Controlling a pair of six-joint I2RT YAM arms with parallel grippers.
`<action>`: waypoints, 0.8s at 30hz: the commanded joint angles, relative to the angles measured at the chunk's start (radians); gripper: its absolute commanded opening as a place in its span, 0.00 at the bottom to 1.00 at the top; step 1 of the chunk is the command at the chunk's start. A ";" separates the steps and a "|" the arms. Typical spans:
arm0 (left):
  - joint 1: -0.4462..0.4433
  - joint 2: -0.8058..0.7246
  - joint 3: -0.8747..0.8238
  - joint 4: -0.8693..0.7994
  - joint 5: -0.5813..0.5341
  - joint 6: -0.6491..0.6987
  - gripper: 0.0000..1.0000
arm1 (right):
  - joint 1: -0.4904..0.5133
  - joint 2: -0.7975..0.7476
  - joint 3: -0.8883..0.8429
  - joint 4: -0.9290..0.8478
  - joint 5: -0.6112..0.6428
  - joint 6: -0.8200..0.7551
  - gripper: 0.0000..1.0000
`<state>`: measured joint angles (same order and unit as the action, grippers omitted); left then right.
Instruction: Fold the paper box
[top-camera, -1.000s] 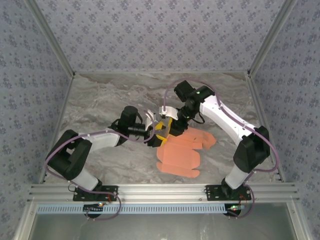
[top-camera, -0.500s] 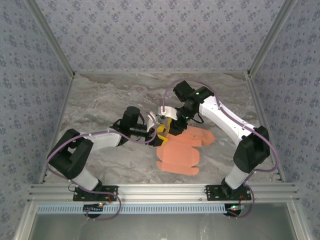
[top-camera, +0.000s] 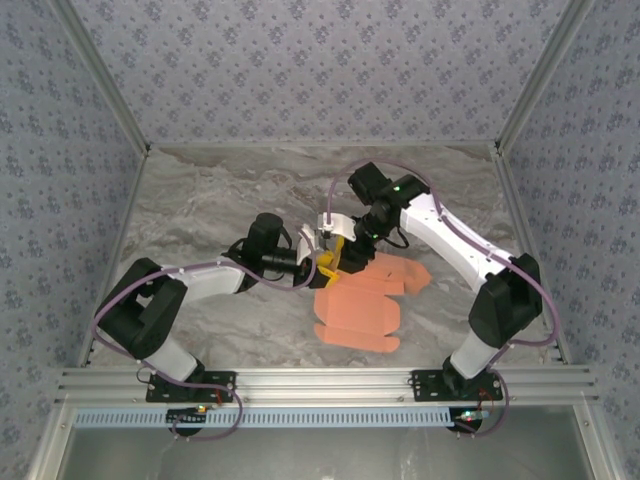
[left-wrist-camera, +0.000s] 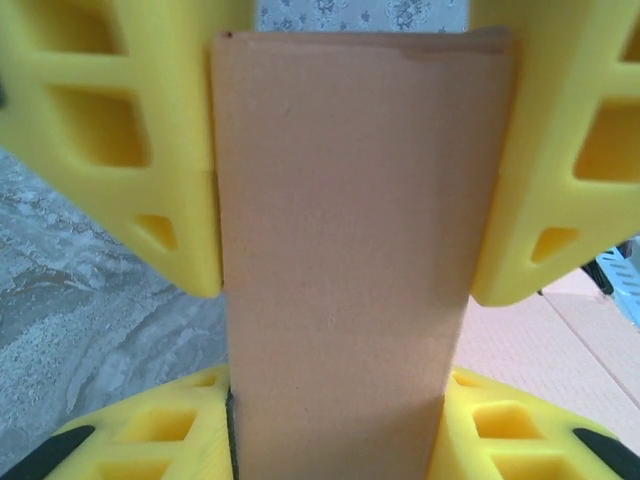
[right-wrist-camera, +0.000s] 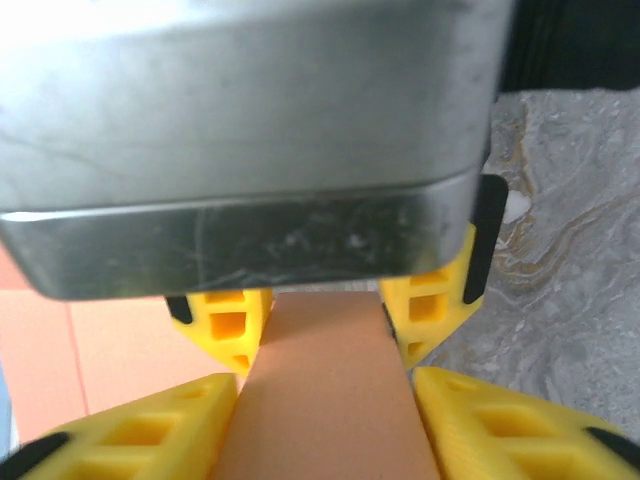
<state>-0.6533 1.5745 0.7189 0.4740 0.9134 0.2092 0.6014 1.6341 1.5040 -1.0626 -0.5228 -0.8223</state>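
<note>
The paper box (top-camera: 355, 312) is a salmon-orange die-cut blank lying mostly flat at the table's centre, with one panel raised at its far left corner. Both grippers meet on that panel. My left gripper (top-camera: 318, 263) comes from the left and is shut on the panel (left-wrist-camera: 350, 200), its yellow fingers pressing both edges. My right gripper (top-camera: 338, 254) reaches in from the back right. Its fingers (left-wrist-camera: 150, 150) flank the same panel (right-wrist-camera: 325, 390) very closely. Whether the right gripper (right-wrist-camera: 325, 425) still presses it is unclear.
The grey marble tabletop (top-camera: 200, 200) is walled by patterned panels on three sides. An aluminium rail (top-camera: 320, 382) runs along the near edge. The blank's rounded flaps (top-camera: 405, 275) spread out to the right under the right arm.
The left gripper's jaws have come in from wide apart and now press the raised panel. Both grippers have stayed in nearly the same place. The flat blank has stayed put.
</note>
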 joint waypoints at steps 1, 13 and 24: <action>-0.010 0.003 -0.007 0.026 -0.007 0.004 0.33 | -0.024 -0.076 -0.033 0.089 -0.041 0.045 0.60; 0.020 0.236 -0.027 0.359 -0.113 -0.328 0.34 | -0.243 -0.343 -0.367 0.561 0.075 0.399 0.69; 0.032 0.352 -0.057 0.557 -0.229 -0.656 0.36 | -0.469 -0.421 -0.609 0.670 0.076 0.779 0.64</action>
<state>-0.6273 1.9232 0.6842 0.9676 0.7204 -0.3698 0.1501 1.2198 0.9291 -0.4290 -0.4152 -0.1211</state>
